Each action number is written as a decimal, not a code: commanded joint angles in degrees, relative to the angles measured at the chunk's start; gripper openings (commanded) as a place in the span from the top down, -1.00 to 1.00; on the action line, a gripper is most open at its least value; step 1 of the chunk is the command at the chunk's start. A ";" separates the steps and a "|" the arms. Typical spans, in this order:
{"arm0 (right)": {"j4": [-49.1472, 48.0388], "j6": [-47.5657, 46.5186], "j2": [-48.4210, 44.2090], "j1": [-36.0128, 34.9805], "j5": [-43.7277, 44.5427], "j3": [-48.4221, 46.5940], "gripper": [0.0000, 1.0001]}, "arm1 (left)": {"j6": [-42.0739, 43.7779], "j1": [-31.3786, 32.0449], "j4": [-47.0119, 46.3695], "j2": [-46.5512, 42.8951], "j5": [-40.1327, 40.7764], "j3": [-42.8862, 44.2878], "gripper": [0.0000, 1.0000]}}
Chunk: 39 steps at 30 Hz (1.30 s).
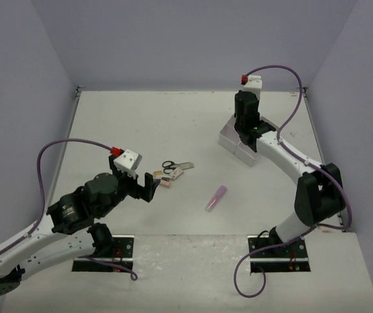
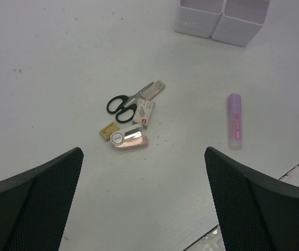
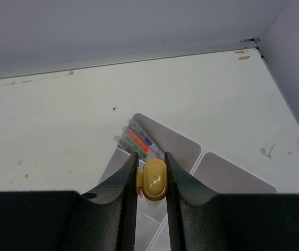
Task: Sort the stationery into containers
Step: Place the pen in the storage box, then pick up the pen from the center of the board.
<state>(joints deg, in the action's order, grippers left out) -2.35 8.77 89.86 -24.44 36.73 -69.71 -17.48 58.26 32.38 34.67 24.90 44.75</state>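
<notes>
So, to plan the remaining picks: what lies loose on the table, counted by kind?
Scissors: 1
Purple marker: 1
Small pieces beside the scissors: 4
Total: 6
Not counted: yellow piece in the right gripper.

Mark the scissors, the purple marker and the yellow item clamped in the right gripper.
scissors (image 2: 134, 98): left wrist view, at the pivot where blades meet handles.
purple marker (image 2: 234, 121): left wrist view, middle of its barrel.
yellow item (image 3: 154, 180): right wrist view, centre of its rounded face.
</notes>
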 commanded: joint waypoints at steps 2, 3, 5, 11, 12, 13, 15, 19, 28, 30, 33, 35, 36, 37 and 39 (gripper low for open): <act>-6.58 -4.49 3.15 0.00 3.75 -3.06 1.00 | 2.52 0.10 -2.45 -7.17 0.46 -2.16 -1.00; -6.82 -3.94 3.23 0.00 3.22 -2.71 1.00 | 2.45 0.10 -2.59 -7.61 0.66 -2.65 -1.00; -7.85 -3.97 3.67 0.03 2.14 -2.32 1.00 | 2.45 0.10 -2.85 -8.18 0.41 -2.88 -1.00; -9.78 -5.11 6.58 0.09 0.41 -2.22 0.96 | 2.54 0.10 -3.00 -5.33 -0.22 -2.81 -1.00; -9.78 -4.93 6.95 0.09 0.29 -2.03 0.91 | 2.54 0.10 -2.94 -5.08 -0.28 -2.74 -1.00; -9.86 -4.90 7.31 0.09 0.04 -1.85 0.79 | 2.54 0.10 -3.01 -4.58 -0.37 -2.66 -1.00; -9.60 -4.73 7.88 0.09 -0.08 -1.91 0.71 | 2.46 0.10 -3.09 -4.19 -0.38 -2.65 -1.00; -4.87 -2.31 7.52 -0.08 -1.05 -3.14 -0.05 | 1.75 0.01 -2.67 -4.21 0.92 -2.54 -1.00; 11.28 4.96 -6.33 -3.19 -4.01 -6.11 -0.53 | -9.44 0.01 -2.76 9.69 -0.55 3.97 -1.00; 16.64 10.47 -12.97 -3.31 -9.30 -3.36 -0.73 | -12.34 0.45 -7.03 16.99 -5.21 4.09 -1.00; 20.86 13.14 -21.99 -3.25 -12.60 1.27 -0.98 | -12.94 3.39 -10.71 35.69 -5.93 8.11 -1.00; 23.72 13.39 -25.21 -3.09 -12.79 3.32 -0.98 | -11.65 5.48 -10.67 44.95 -6.82 12.52 -1.00; 25.23 13.65 -27.17 -2.90 -12.83 4.33 -0.98 | -10.91 6.40 -10.65 48.94 -7.77 14.47 -1.00; 25.70 13.70 -28.59 -2.63 -13.37 5.78 -0.98 | -10.04 7.44 -10.61 53.04 -8.41 16.16 -1.00; 26.88 13.52 -31.24 -2.05 -14.25 7.64 -0.97 | -8.69 8.84 -10.38 59.00 -9.70 19.39 -0.98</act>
<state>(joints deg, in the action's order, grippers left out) 16.35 19.37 61.44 -27.46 25.68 -66.75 -27.42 63.82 23.28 83.85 18.94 57.64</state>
